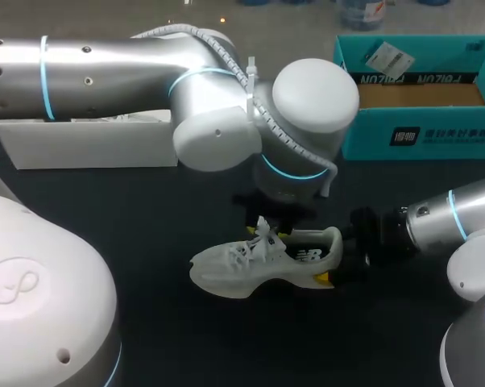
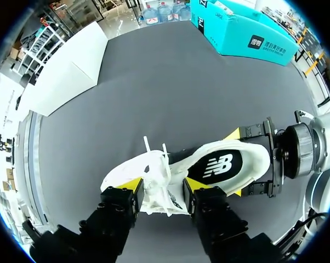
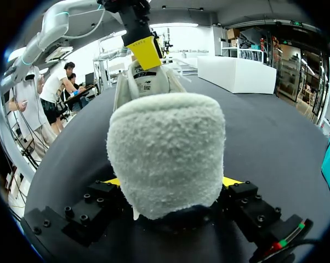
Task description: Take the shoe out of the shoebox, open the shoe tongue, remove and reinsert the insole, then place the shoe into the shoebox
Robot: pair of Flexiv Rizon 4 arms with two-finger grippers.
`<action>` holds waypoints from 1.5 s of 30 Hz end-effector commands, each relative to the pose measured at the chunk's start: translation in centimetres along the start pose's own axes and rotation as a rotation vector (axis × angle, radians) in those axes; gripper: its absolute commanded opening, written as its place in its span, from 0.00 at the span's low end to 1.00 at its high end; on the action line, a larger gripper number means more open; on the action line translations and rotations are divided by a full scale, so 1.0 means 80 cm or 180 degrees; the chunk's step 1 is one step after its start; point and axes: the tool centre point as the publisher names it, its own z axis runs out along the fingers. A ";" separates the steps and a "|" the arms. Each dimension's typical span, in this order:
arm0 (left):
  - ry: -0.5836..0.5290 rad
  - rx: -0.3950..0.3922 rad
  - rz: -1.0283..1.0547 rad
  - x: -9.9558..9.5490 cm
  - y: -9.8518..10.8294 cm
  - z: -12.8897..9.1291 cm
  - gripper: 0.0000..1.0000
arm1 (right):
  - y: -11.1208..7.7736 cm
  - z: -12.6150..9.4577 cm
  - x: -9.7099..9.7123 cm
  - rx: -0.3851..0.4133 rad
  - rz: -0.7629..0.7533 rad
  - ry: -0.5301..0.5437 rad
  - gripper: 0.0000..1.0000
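Note:
A white sneaker (image 1: 250, 262) stands upright on the dark table, toe toward my left arm's side; its black insole (image 2: 220, 164) shows in the opening. From above, my left gripper (image 2: 162, 186) has come down on the lacing: one yellow tip sits on the laces and the other just inside the opening, so it is closing on the tongue (image 2: 159, 175). My right gripper (image 3: 170, 183) is shut on the fleecy heel (image 3: 165, 153), one finger on each side. In the head view the right gripper (image 1: 339, 256) is at the shoe's heel end.
The open teal shoebox (image 1: 420, 137) stands at the back right, with a paper tag lying inside. A white box stands at the back left, partly under my left arm. Dark table surface lies in front of the shoe.

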 end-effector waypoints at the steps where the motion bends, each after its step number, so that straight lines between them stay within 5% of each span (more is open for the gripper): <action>1: -0.0009 0.0004 -0.0011 -0.002 0.000 -0.003 0.43 | -0.007 0.010 0.004 0.0019 0.0003 -0.0003 0.00; 7: -0.0007 0.0022 -0.0030 -0.006 0.000 -0.009 0.49 | -0.007 0.010 0.004 0.0019 0.0003 -0.0003 0.00; 10: 0.0001 0.0020 -0.0032 -0.006 0.000 -0.011 0.70 | -0.007 0.010 0.004 0.0019 0.0003 -0.0003 0.00; 13: 0.0001 0.0022 -0.0034 -0.007 0.002 -0.012 0.75 | -0.007 0.010 0.004 0.0019 0.0003 -0.0003 0.00; 25: 0.0004 0.0015 -0.0051 -0.011 0.007 -0.015 0.42 | -0.007 0.010 0.004 0.0019 0.0003 -0.0003 0.00; 35: 0.0020 0.0014 -0.0066 -0.013 0.010 -0.018 0.41 | -0.007 0.010 0.004 0.0019 0.0003 -0.0003 0.00; 38: 0.0036 -0.0031 -0.0042 -0.008 0.010 -0.014 0.34 | -0.007 0.010 0.004 0.0019 0.0003 -0.0003 0.00; 42: 0.0045 -0.0054 -0.0010 -0.002 0.011 -0.012 0.00 | -0.007 0.010 0.004 0.0019 0.0003 -0.0003 0.00; 45: 0.0045 -0.0066 0.0018 0.001 0.012 -0.011 0.00 | -0.007 0.010 0.004 0.0019 0.0003 -0.0003 0.00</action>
